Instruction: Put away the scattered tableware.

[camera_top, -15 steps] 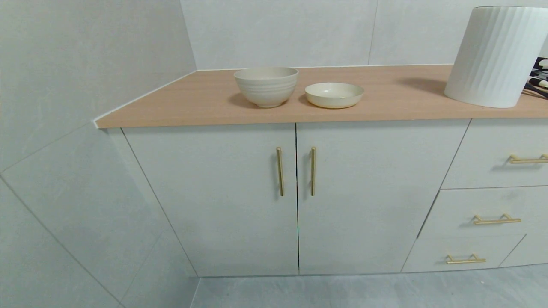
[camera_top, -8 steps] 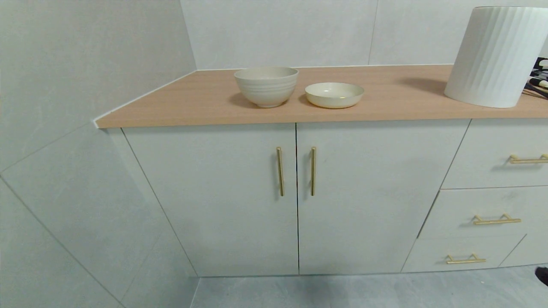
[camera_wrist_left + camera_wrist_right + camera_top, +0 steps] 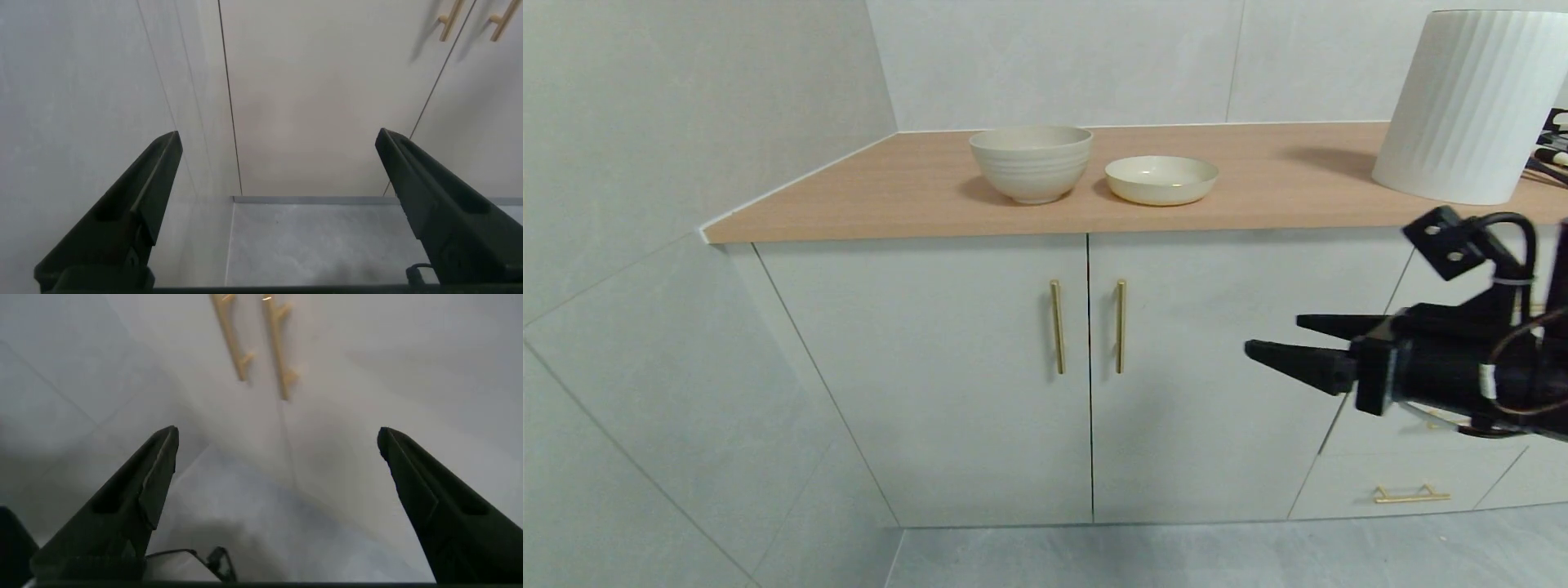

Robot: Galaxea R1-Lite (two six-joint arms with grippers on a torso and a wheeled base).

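A beige ribbed bowl (image 3: 1030, 163) and a shallow cream dish (image 3: 1161, 180) stand side by side on the wooden countertop (image 3: 915, 196). Below them are two shut cabinet doors with gold handles (image 3: 1056, 327) (image 3: 1120, 326), also seen as gold handles (image 3: 255, 339) in the right wrist view. My right gripper (image 3: 1278, 341) hangs open in front of the right-hand door, to the right of the handles, holding nothing. My left gripper (image 3: 278, 204) is open and low, facing the cabinet's left door and the wall corner near the floor.
A tall white ribbed canister (image 3: 1470, 106) stands at the counter's right end, with dark utensils (image 3: 1552, 147) behind it. Drawers with gold pulls (image 3: 1411, 493) are right of the doors. A tiled wall (image 3: 645, 286) closes the left side. Grey floor (image 3: 1176, 555) lies below.
My right arm has come into the head view from the lower right and now hangs in front of the right cabinet door. The bowl and dish have not moved.
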